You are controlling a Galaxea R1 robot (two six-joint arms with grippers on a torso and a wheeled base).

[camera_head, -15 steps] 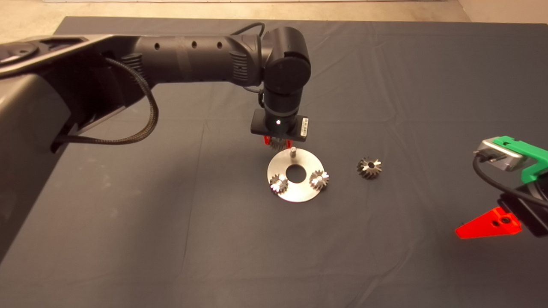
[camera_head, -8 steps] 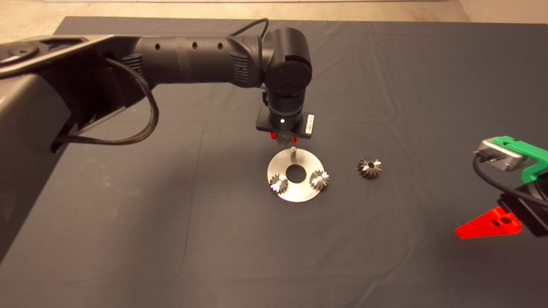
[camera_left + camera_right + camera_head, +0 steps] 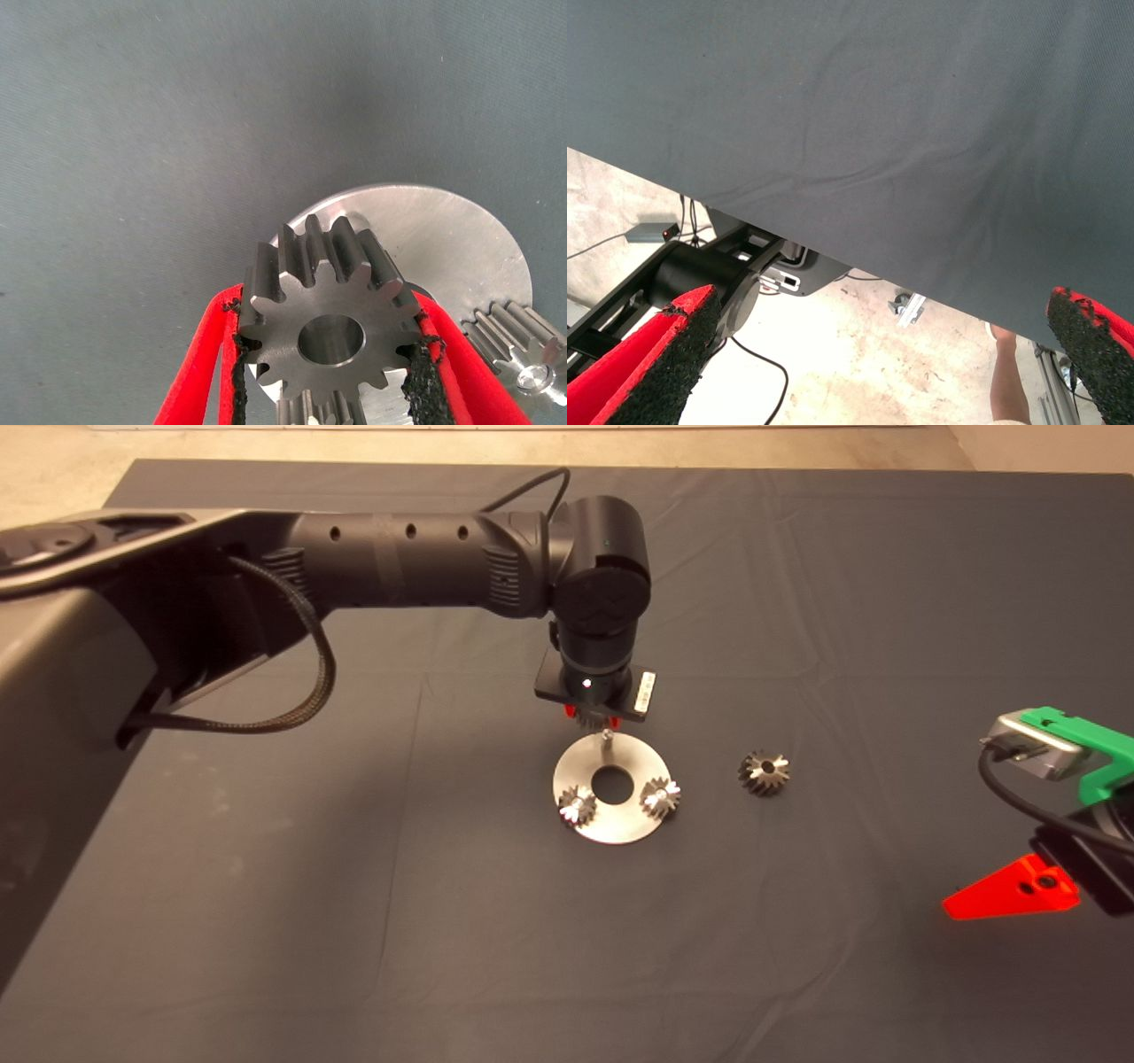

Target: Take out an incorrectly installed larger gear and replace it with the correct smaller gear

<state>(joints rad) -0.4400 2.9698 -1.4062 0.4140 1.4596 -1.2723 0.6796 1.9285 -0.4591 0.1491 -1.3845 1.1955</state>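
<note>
My left gripper (image 3: pixel 592 713) is shut on the smaller gear (image 3: pixel 330 301), a silver toothed gear with a centre hole, clamped between the red fingers (image 3: pixel 199 381). It hangs close by the bare peg (image 3: pixel 607 737) at the far side of the round steel plate (image 3: pixel 611 828). Two matching small gears (image 3: pixel 577 806) (image 3: pixel 660 796) sit on the plate's near pegs; both show at least partly in the left wrist view (image 3: pixel 523 345). The larger gear (image 3: pixel 764 772), dark and conical, lies on the mat right of the plate. My right gripper (image 3: pixel 1019 890) is parked at the lower right edge, open and empty.
The dark mat (image 3: pixel 354 886) has shallow wrinkles. The left arm (image 3: pixel 399 558) reaches in over the mat's far left. The right wrist view shows the mat's edge, floor cables, a black stand (image 3: pixel 700 274) and a person's limb (image 3: pixel 1005 381).
My left gripper has carried the smaller gear to the right and a little nearer, from beside the peg to closer by it. The right arm has not moved.
</note>
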